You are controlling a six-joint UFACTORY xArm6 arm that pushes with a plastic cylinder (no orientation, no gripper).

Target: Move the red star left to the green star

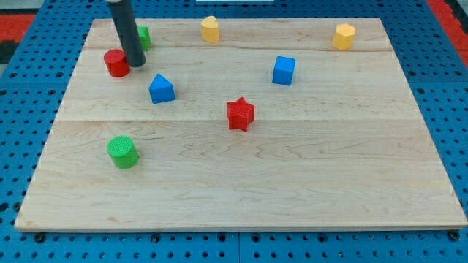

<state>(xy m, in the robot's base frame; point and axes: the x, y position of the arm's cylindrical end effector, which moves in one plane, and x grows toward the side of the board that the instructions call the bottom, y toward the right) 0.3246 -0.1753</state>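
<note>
The red star (240,114) lies near the middle of the wooden board (292,190). A green block (144,37), largely hidden behind my rod so its shape cannot be made out, sits near the view's top left. My tip (135,63) rests on the board between that green block and a red cylinder (115,63), touching or nearly touching the cylinder's right side. The tip is far to the left of and above the red star.
A blue triangular block (161,88) lies just right of and below the tip. A green cylinder (123,152) is at lower left. A blue cube (284,70) is right of centre. Two yellow blocks (210,28) (344,36) sit along the top edge.
</note>
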